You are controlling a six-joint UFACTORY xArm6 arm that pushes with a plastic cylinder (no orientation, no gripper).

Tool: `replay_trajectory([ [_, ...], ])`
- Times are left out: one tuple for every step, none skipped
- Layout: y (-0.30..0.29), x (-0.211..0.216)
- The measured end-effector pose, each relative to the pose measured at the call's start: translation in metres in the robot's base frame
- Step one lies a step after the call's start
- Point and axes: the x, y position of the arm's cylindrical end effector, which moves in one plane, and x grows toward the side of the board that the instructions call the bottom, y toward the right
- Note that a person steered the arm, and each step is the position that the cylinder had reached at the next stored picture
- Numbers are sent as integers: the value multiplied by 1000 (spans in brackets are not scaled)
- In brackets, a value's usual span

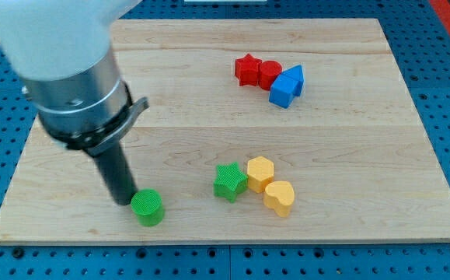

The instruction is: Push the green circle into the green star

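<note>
No pincer here: my tip (125, 202) touches the green circle (147, 208) from the view's left, low on the counter (209, 93). The green star (229, 182) sits well apart, rightward.

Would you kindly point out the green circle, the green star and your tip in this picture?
green circle (147, 207), camera view, on its round top face.
green star (229, 180), camera view, on the middle of its top.
my tip (126, 203), camera view, the rod's very end, touching the circle's left.
</note>
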Motion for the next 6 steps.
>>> replay_trajectory([
  [-18,26],
  [53,14],
  [129,-2],
  [157,12],
  [153,27],
  [180,51],
])
